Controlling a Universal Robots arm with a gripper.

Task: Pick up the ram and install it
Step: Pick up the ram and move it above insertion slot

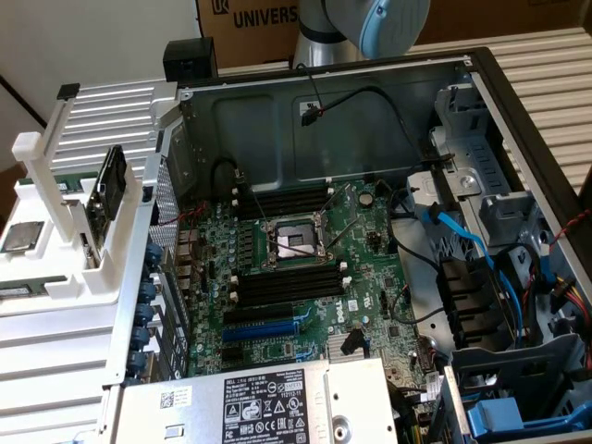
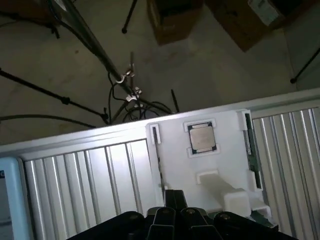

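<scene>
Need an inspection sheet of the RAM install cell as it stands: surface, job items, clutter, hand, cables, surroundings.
Surface: ribbed pale panels carry a white fixture beside the open computer case.
Job's things: ram set in the fixture; memory slots on the motherboard look bare.
Clutter: processor chip in a fixture pocket.
Grippers: hand shut, above the fixture, apart from the ram.
Cables: blue cables and a black cable inside the case.
Surroundings: cardboard box; stand legs on the floor.
</scene>
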